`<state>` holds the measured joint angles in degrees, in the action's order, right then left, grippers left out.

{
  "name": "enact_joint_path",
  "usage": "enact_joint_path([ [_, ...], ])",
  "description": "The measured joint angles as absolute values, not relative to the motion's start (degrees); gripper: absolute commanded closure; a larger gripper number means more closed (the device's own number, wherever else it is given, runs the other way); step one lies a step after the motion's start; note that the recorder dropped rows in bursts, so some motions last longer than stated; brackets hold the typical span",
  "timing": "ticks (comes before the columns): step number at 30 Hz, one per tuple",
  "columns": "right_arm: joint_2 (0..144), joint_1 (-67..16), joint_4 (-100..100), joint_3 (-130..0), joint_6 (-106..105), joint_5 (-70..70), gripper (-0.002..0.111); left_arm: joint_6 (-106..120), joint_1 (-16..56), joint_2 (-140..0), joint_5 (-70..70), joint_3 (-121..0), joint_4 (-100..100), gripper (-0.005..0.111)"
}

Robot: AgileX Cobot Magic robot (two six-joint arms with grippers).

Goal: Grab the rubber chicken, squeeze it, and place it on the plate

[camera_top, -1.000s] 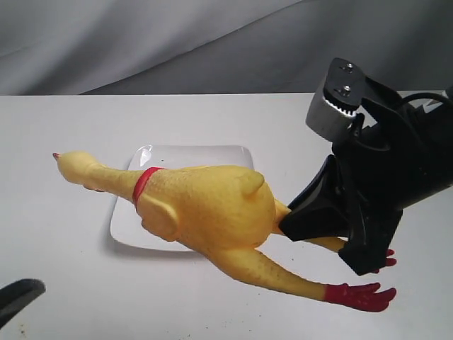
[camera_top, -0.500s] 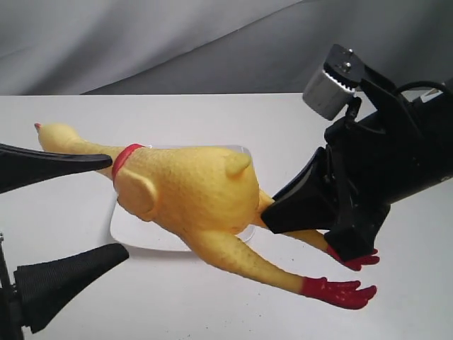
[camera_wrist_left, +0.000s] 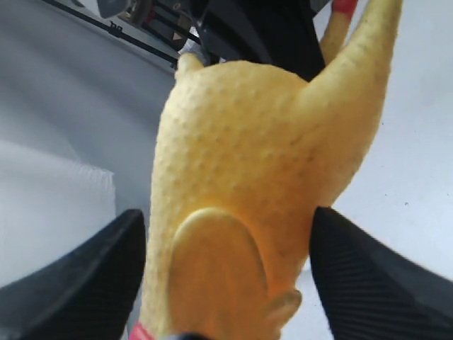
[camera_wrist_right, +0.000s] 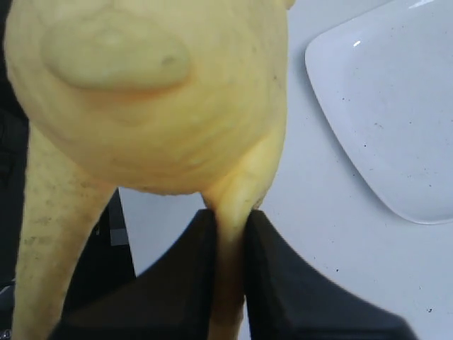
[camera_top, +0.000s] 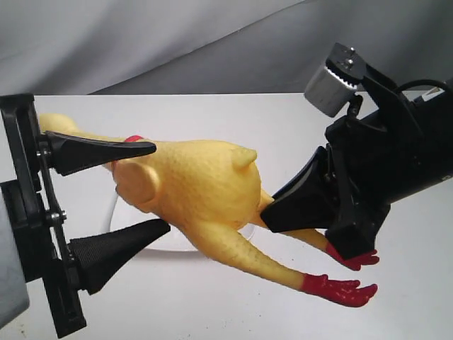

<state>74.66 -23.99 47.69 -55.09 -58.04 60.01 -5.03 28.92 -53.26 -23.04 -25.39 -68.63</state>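
Note:
The yellow rubber chicken [camera_top: 202, 188] hangs in the air above the white plate [camera_top: 164, 245], which it mostly hides. My right gripper [camera_top: 272, 212] is shut on one of its legs close to the body, seen pinched in the right wrist view [camera_wrist_right: 230, 219]. The other leg trails down to a red foot [camera_top: 340, 289]. My left gripper [camera_top: 159, 188] is open, with one finger on each side of the chicken's chest by the red neck band. In the left wrist view the bumpy body [camera_wrist_left: 233, 163] fills the gap of the left gripper [camera_wrist_left: 226, 219]. The head shows above the left gripper's upper finger.
The white table [camera_top: 212, 312] extends round the plate. A grey cloth backdrop [camera_top: 177, 42] hangs behind it. In the right wrist view, part of the plate [camera_wrist_right: 396, 113] lies beside the chicken [camera_wrist_right: 141, 92].
My left gripper has come in from the left and now straddles the chicken's chest with its fingers apart. The right gripper still holds the leg and has barely moved.

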Motion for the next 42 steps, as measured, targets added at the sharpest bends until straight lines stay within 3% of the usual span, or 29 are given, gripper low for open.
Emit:
enact_joint_path([
  [10,74.66,-23.99,48.19,-55.09,-58.04,59.89,0.108,-2.67,28.92,-53.26,-23.49,-25.39,-65.98,0.102],
  [12,74.66,-23.99,48.19,-55.09,-58.04,59.89,0.108,-2.67,28.92,-53.26,-23.49,-25.39,-65.98,0.107],
  [21,74.66,-23.99,48.32,-55.09,-58.04,59.89,0.108,-11.24,28.92,-53.26,-23.17,-25.39,-67.58,0.107],
  [29,74.66,-23.99,46.60,-55.04,-58.04,60.72,0.108,-29.29,28.92,-53.93,-22.38,-25.50,-92.88,0.107],
  [36,74.66,-23.99,46.52,-55.04,-58.04,60.84,0.108,-31.86,28.92,-54.27,-22.38,-25.60,-95.92,0.105],
  [39,74.66,-23.99,46.52,-55.04,-58.04,60.84,0.108,-31.97,28.92,-54.27,-22.25,-25.60,-94.63,0.097],
  [42,74.66,-23.99,46.52,-55.04,-58.04,60.84,0.108,-31.97,28.92,-54.27,-21.76,-25.60,-93.96,0.074],
])
